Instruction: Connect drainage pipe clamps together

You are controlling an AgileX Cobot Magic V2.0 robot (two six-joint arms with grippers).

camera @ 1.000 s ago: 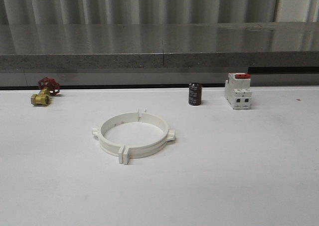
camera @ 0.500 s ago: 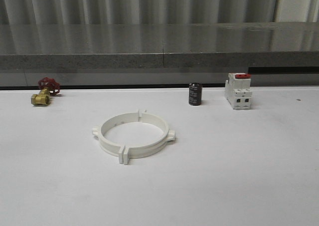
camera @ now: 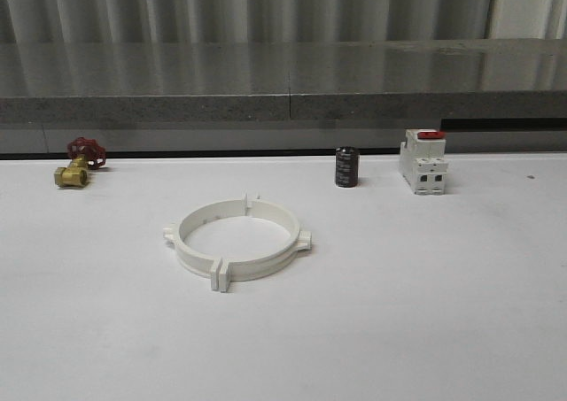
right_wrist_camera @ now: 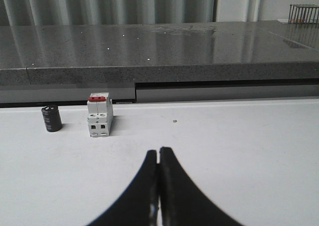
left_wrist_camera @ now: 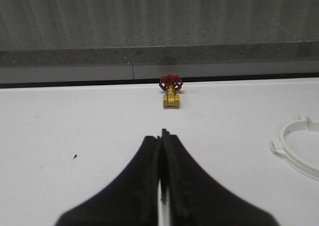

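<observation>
The two white drainage pipe clamps [camera: 236, 240] lie flat on the white table left of centre, their ends meeting so they form one ring with tabs sticking out. Part of that ring [left_wrist_camera: 298, 147] shows at the edge of the left wrist view. My left gripper [left_wrist_camera: 162, 134] is shut with nothing between its black fingers, hovering over bare table well short of the ring. My right gripper [right_wrist_camera: 159, 152] is also shut and empty, over bare table.
A brass valve with a red handwheel [camera: 78, 162] sits at the back left. A black cylinder [camera: 346, 167] and a white breaker with a red top [camera: 423, 161] stand at the back right. A grey stone ledge [camera: 283, 91] runs behind the table.
</observation>
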